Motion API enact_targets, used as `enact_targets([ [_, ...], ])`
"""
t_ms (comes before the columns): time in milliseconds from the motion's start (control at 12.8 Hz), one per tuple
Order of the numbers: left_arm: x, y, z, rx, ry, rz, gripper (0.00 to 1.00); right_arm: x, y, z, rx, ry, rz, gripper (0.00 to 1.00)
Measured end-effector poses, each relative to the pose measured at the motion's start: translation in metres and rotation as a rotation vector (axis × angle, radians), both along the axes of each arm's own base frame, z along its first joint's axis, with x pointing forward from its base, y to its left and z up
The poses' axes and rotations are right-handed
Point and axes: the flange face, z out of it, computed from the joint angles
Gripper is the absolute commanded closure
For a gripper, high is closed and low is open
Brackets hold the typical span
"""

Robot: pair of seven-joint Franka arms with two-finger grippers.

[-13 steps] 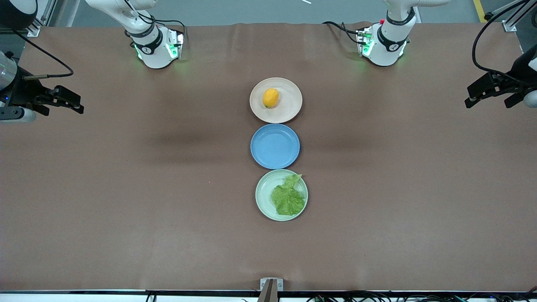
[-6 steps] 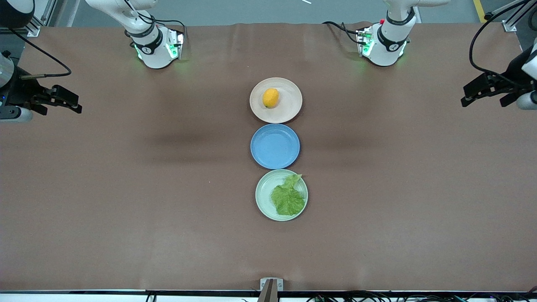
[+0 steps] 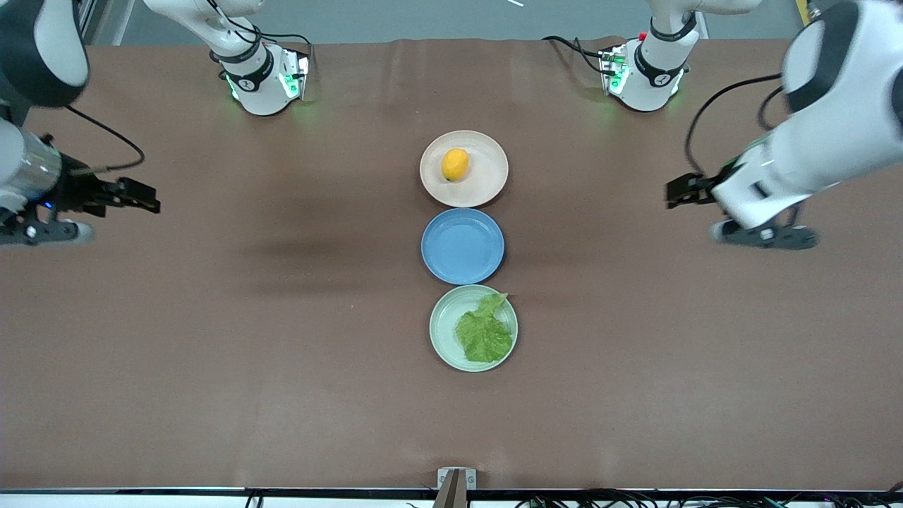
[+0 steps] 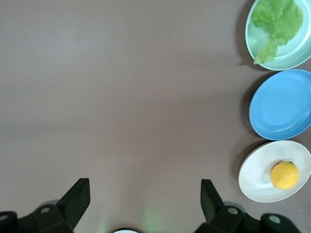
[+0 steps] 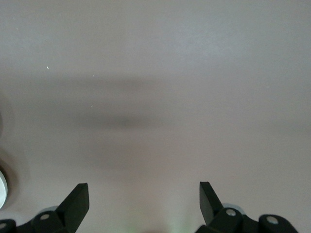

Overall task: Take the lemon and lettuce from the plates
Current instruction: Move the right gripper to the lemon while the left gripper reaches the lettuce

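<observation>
The lemon lies on the beige-pink plate, the plate closest to the robot bases. The lettuce lies on the mint green plate, the one nearest the front camera. My left gripper is open and empty over bare table toward the left arm's end. Its wrist view shows the lemon, the beige-pink plate, the lettuce and the mint plate, with the left gripper apart from them. My right gripper is open and empty over bare table at the right arm's end; its wrist view shows the right gripper over bare table.
An empty blue plate sits between the two task plates, all three in a row down the table's middle; it also shows in the left wrist view. Brown table surface spreads wide on both sides of the row.
The left arm has swung in from the table's end toward the plates. The right gripper has shifted a little toward the middle. The lemon, lettuce and plates have not moved.
</observation>
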Motion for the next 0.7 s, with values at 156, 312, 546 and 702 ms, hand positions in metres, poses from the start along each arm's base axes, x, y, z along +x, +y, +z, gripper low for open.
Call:
enact_targets([
  [156, 0.011, -0.051, -0.042, -0.005, -0.015, 0.039, 0.0, 0.004, 0.026, -0.017, -0.01, 0.041, -0.084, 0.0],
  [312, 0.022, -0.091, -0.082, -0.011, -0.059, 0.11, 0.0, 0.0, 0.075, -0.018, 0.001, 0.062, -0.22, 0.0],
  [546, 0.036, -0.137, -0.133, -0.065, -0.114, 0.33, 0.0, -0.016, 0.155, -0.026, 0.023, 0.083, -0.331, 0.0],
  [702, 0.041, -0.165, -0.169, -0.092, -0.158, 0.445, 0.0, -0.038, 0.217, -0.049, 0.009, 0.048, -0.403, 0.0],
])
